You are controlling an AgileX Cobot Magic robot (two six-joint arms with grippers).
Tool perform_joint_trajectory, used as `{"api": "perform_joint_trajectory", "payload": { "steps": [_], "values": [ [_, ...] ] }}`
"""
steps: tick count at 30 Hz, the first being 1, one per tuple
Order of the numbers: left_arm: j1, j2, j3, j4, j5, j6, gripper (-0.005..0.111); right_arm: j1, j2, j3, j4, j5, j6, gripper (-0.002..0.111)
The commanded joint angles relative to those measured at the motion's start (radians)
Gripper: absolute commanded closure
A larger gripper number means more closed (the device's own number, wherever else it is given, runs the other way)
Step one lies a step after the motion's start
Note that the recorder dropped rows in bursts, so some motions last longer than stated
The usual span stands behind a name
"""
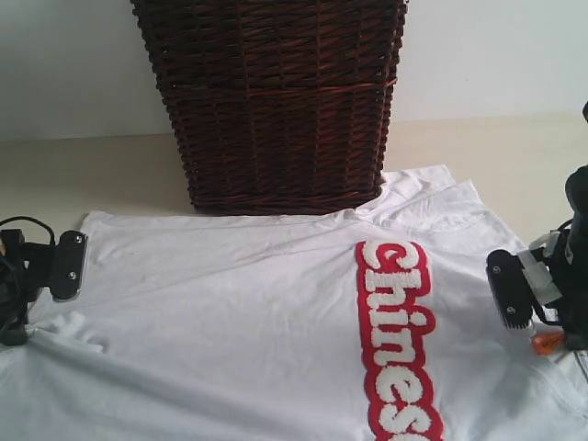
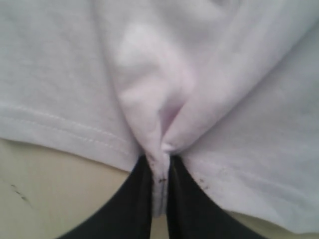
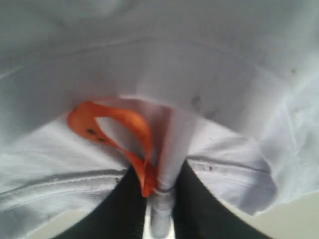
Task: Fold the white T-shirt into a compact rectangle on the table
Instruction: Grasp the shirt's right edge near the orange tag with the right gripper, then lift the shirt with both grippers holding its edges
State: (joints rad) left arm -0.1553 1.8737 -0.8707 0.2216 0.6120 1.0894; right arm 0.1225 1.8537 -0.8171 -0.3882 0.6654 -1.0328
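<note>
Left gripper (image 2: 160,164) clamps the white T-shirt (image 1: 230,322) hem, right gripper (image 3: 162,179) its collar; you next lift both evenly, clear of the wicker basket (image 1: 276,110)

T-shirt (image 1: 230,322) flat on table (image 1: 92,175). Basket (image 1: 276,101) on table just behind shirt, centre-back. L gripper (image 1: 69,265) at shirt's L edge, R gripper (image 1: 511,292) at R edge, neck tag (image 1: 546,342) beside it. Lettering (image 1: 397,340) R of centre.
</note>
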Motion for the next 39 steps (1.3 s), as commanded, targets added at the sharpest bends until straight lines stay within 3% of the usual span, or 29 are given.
{"api": "perform_joint_trajectory", "payload": {
  "steps": [1,15,23,26,34,39],
  "values": [
    [-0.006,0.035,0.027,-0.074,-0.05,-0.002,0.107,-0.006,0.08,0.02,0.004,-0.14,0.011,0.108],
    [-0.006,0.021,0.02,-0.07,-0.065,-0.002,0.107,-0.006,-0.037,0.018,0.046,-0.167,0.015,0.108],
    [-0.006,-0.142,0.019,-0.066,-0.011,-0.064,0.107,-0.006,-0.265,0.001,0.147,-0.148,0.015,0.108],
    [-0.006,-0.225,0.019,-0.015,0.062,-0.154,0.107,-0.006,-0.36,-0.031,0.183,-0.057,0.015,0.108],
    [-0.006,-0.514,0.019,0.236,0.325,-0.6,0.107,-0.006,-0.675,-0.049,0.21,0.059,0.078,0.108],
    [-0.006,-0.751,0.019,0.234,0.43,-0.709,0.107,-0.006,-0.869,-0.049,0.21,0.139,0.145,0.108]
  ]
}}
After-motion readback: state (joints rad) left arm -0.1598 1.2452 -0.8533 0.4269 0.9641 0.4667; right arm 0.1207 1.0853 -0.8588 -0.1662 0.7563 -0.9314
